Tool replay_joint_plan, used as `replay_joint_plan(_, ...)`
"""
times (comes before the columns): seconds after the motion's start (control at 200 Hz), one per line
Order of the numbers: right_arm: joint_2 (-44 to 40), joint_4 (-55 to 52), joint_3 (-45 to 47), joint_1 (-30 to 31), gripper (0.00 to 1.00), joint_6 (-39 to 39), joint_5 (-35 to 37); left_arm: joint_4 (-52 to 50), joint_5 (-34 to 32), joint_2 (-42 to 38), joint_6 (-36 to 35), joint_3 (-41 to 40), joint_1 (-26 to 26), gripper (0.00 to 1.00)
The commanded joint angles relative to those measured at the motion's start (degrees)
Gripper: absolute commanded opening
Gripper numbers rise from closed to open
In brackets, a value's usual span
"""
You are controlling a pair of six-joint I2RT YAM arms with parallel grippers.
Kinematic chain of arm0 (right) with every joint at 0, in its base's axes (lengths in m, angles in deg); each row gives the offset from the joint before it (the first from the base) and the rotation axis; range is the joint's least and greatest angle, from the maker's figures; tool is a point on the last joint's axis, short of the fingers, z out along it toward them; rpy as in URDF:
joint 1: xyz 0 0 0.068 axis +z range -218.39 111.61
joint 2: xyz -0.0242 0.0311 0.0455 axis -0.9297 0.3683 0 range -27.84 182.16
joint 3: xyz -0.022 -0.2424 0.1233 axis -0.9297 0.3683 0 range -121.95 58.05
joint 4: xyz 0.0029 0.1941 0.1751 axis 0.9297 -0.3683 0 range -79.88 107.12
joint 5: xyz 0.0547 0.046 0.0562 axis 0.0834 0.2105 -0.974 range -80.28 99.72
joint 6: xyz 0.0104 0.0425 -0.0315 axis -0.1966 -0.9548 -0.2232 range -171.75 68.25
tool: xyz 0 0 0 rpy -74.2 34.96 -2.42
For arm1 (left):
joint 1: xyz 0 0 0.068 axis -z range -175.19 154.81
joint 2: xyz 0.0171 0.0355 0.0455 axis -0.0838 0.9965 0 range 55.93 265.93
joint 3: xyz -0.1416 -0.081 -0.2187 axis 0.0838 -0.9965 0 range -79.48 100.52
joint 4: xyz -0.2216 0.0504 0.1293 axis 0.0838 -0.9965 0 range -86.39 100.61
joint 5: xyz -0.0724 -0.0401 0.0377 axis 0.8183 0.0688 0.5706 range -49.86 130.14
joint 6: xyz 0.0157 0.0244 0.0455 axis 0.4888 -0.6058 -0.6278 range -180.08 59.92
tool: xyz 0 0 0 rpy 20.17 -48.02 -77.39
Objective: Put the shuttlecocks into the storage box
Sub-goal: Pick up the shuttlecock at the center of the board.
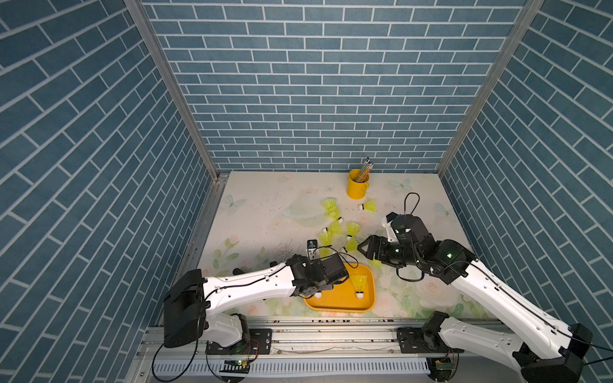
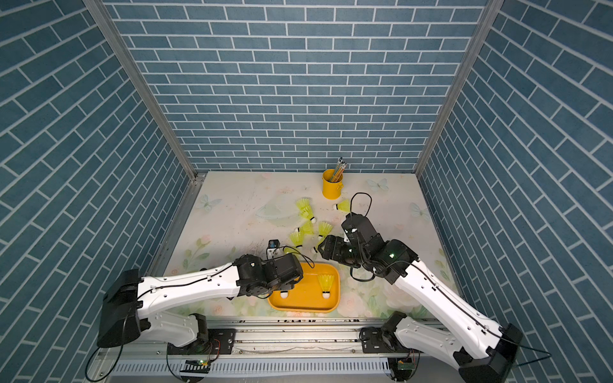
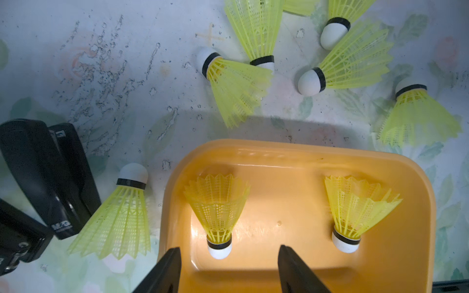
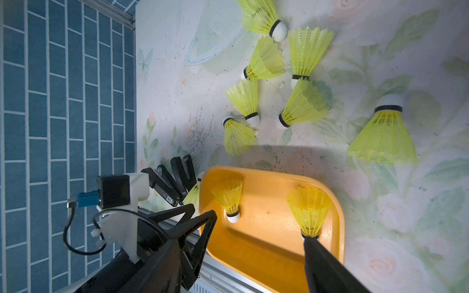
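Observation:
The orange storage box (image 1: 366, 300) sits near the front edge of the table. Two neon shuttlecocks lie in it, one on the right (image 1: 359, 284) and one (image 3: 218, 210) just ahead of my left gripper (image 3: 228, 269). That gripper hangs over the box's left part, open, with nothing between its fingers. Several more shuttlecocks (image 1: 333, 228) lie loose on the table behind the box, and one (image 3: 121, 210) lies beside its left wall. My right gripper (image 1: 361, 247) hovers open and empty above the table at the box's far right corner, next to a loose shuttlecock (image 1: 351, 246).
A yellow pencil cup (image 1: 358, 185) stands at the back of the table. A black stapler (image 3: 50, 172) lies left of the box, close to the left arm. Another shuttlecock (image 4: 385, 134) lies to the right of the box. Blue brick walls close in three sides.

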Motion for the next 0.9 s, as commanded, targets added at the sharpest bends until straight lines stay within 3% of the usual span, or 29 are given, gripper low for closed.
replay_joint_plan(0.0,0.6,-0.06,-1.71,-0.44,0.82,2.08,-1.37,-2.0,-1.16,-1.47,-2.02,-0.05,-1.48,0.68)
replay_joint_plan(0.225,2.17,1.7,-2.21,-0.81,0.81,3.51,-3.12,-2.8,-1.07,-4.0,-3.49,-1.25,-4.52,0.68)
replay_joint_plan(0.575,4.21,-0.4,0.46,-0.74,0.73,6.85,-0.84,-0.1,2.86,-9.0,-11.11,-3.97,-13.95,0.66)
replay_joint_plan(0.895,8.63,-0.08,-0.4,-0.7,0.71,9.37,1.49,6.72,7.72,-6.95,-19.03,-4.82,-21.49,0.65)
